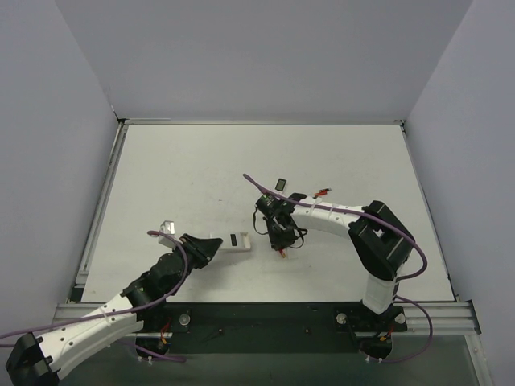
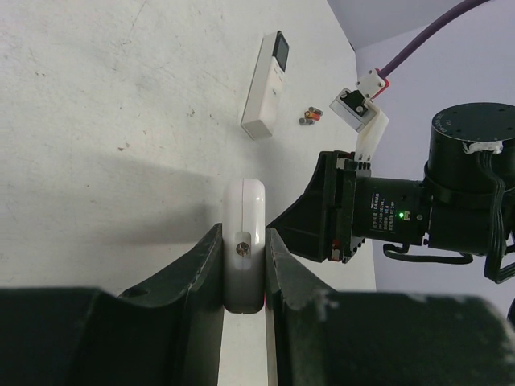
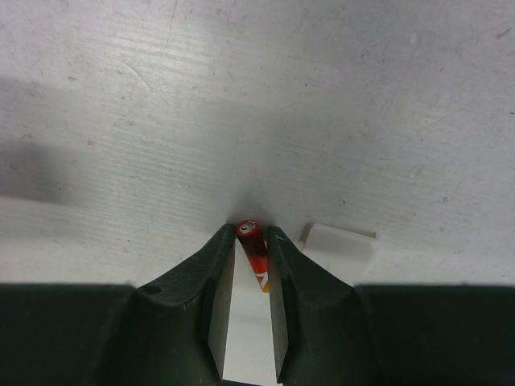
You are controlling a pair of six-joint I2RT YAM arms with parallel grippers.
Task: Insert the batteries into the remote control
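Between the jaws of the right gripper point(image 3: 250, 235) sits a tiny red cylindrical battery point(image 3: 254, 253), pinched across its body with one silvery end showing at the tips. The jaws of the left gripper point(image 2: 244, 241) are closed on the flat faces of the short, broad white plastic remote control point(image 2: 244, 201), whose free end juts out ahead of them.

The battery looks light, rigid and smooth, so it could roll or twist between the pads; a grip across its middle seems the surest. The remote looks stiff and light, and is probably best held by its flat faces, as it is now.

Well beyond the left jaws lie more small batteries point(image 2: 310, 117), just beside a longer, slimmer white remote point(image 2: 265, 84). Underneath is a scuffed, matte white tabletop point(image 1: 201, 161), boxed in by plain pale grey walls point(image 1: 265, 56).
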